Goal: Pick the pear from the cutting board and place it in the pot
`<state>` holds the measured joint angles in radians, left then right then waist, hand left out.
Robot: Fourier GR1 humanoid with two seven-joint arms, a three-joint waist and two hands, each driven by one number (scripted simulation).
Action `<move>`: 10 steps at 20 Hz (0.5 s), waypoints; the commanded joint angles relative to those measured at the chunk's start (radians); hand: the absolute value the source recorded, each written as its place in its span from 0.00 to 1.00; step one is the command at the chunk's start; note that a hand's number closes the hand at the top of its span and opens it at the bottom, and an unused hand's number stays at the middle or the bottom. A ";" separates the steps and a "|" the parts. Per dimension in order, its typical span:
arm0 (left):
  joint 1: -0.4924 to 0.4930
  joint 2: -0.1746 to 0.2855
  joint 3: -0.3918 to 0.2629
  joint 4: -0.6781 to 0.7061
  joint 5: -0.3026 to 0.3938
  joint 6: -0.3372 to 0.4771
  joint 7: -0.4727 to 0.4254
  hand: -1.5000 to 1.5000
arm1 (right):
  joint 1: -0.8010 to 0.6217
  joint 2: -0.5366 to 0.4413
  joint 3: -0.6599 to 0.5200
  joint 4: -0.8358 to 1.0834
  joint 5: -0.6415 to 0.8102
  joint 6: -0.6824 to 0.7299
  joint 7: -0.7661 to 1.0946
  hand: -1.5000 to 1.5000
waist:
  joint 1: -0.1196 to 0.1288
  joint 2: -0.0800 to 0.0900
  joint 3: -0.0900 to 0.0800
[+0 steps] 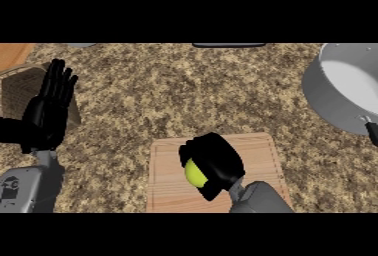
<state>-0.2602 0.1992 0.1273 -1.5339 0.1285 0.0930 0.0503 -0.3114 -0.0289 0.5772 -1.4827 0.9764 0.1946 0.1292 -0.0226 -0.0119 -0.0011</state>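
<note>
Pear (194, 173): yellow-green, a strip of it showing at the left side of the right hand (214, 160), over the middle of the cutting board (166, 175); whether it touches the wood cannot be told.
Right hand: fingers curled round the pear, hiding most of it; forearm comes in from the lower edge.
Left hand (48, 110): at the view's left, fingers straight and up, holding nothing, resting.
Cutting board: pale wood, lower centre, its near end cut by the lower edge.
Pot (325, 95): grey metal, upper right, well apart from the board, cut by the right edge; dark handle (371, 131) at its near side.
Writing: dark mark on the left forearm (26, 190), too small to read.
Open room: a broad stretch of speckled brown table (184, 90) lies between board and pot.
Far edge: dark flat object (229, 45), mostly cut off.
</note>
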 commanded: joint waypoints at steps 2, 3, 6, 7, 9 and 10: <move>0.028 0.013 0.018 -0.012 0.015 -0.021 -0.021 0.50 | 0.114 -0.030 0.037 -0.316 0.122 -0.066 0.164 1.00 | -0.014 -0.003 0.000; 0.030 0.022 0.015 -0.026 0.011 -0.017 0.009 0.50 | 0.098 -0.045 0.016 -0.376 0.146 -0.035 0.214 1.00 | -0.013 -0.005 0.000; -0.019 -0.014 0.000 -0.017 -0.001 0.020 0.014 0.50 | 0.145 -0.102 -0.027 -0.499 0.222 -0.071 0.267 1.00 | -0.020 0.001 0.001; 0.028 0.020 0.028 -0.014 0.015 -0.018 -0.020 0.50 | 0.135 -0.088 -0.068 -0.538 0.219 -0.078 0.290 1.00 | -0.007 0.002 0.000; 0.008 -0.006 -0.008 -0.027 -0.008 0.008 0.012 0.50 | 0.130 -0.093 -0.135 -0.603 0.235 -0.103 0.317 1.00 | -0.008 0.004 0.001; 0.012 0.004 -0.001 -0.052 -0.008 0.009 0.022 0.50 | 0.198 -0.116 -0.133 -0.578 0.269 -0.193 0.292 1.00 | 0.003 0.006 0.002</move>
<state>-0.2481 0.2017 0.1297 -1.5653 0.1267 0.0969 0.0616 -0.1691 -0.1157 0.5087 -1.9676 1.1843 0.0922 0.3835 -0.0297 -0.0103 -0.0003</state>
